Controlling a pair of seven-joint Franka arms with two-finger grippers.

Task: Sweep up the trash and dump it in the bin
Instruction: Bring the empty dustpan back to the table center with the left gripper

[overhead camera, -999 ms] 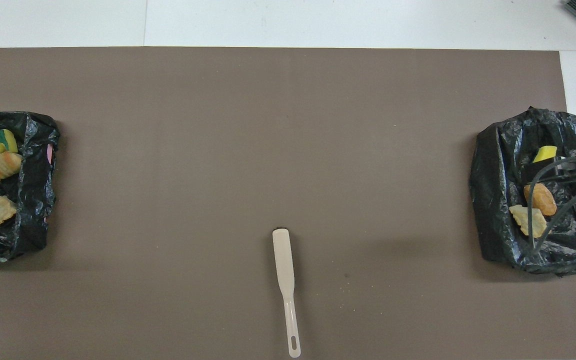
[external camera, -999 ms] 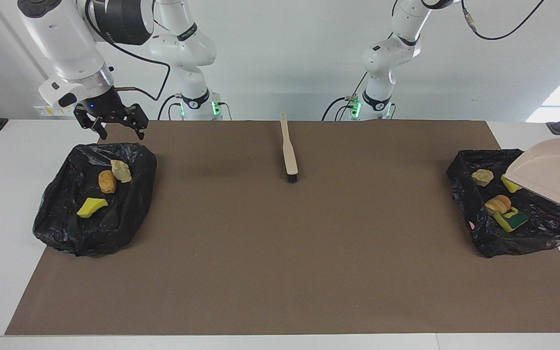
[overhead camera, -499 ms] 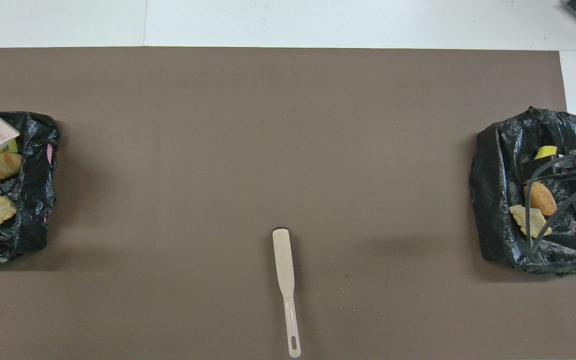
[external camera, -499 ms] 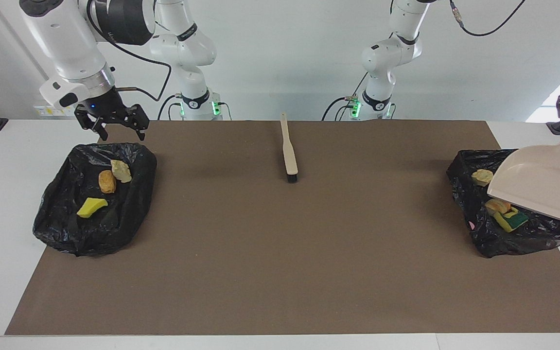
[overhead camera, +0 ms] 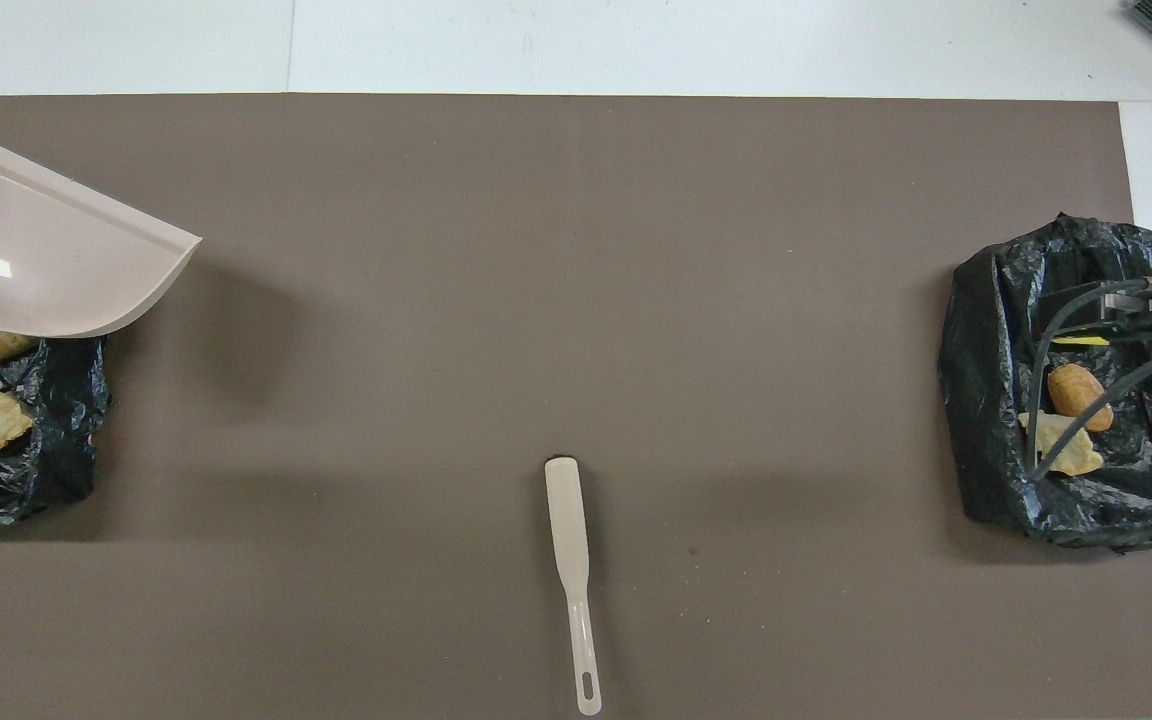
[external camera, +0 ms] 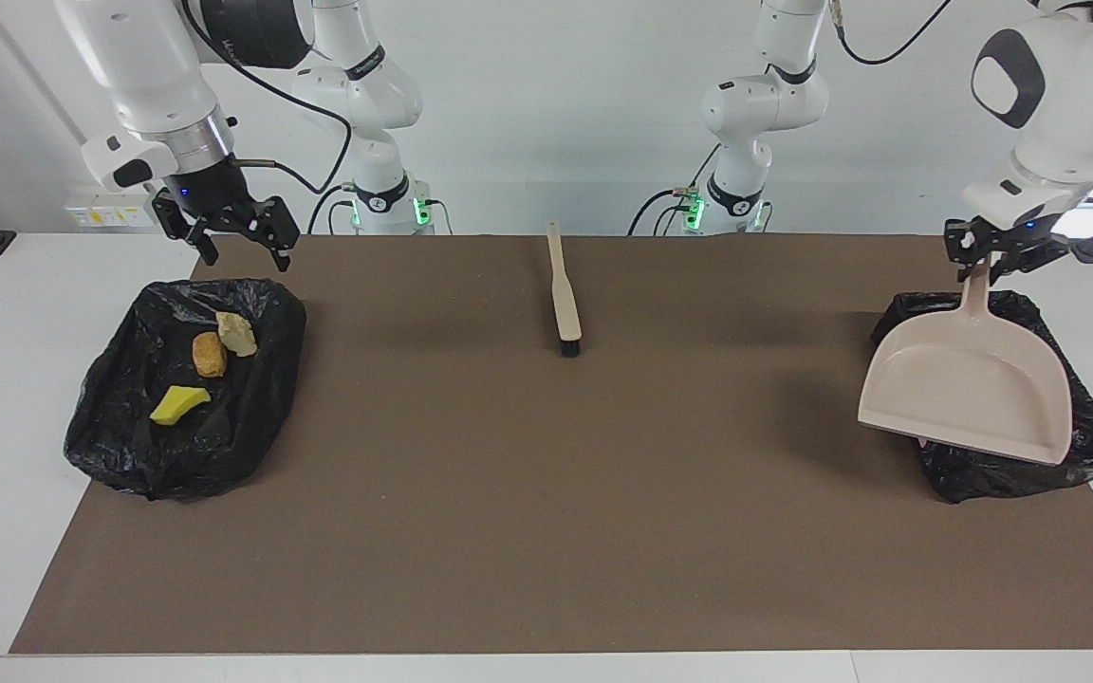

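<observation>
Holding the dustpan (external camera: 969, 384) by its handle, left end effector (external camera: 994, 254) hangs over its bin (external camera: 1092, 446); right end effector (external camera: 233, 230) waits wide.

The brown mat (external camera: 546, 493) lies open across the middle and bottom of the facing view. The one thing on it there is the brush (external camera: 563, 294), at top centre. At mid-left of that view the black bag (external camera: 120, 417) blocks the mat's edge, with the open right gripper (external camera: 238, 249) hanging over its upper rim. At mid-right the dustpan (external camera: 969, 384), gripped by the left gripper (external camera: 992, 258), hangs over the other bag (external camera: 1092, 441) and covers its opening.
</observation>
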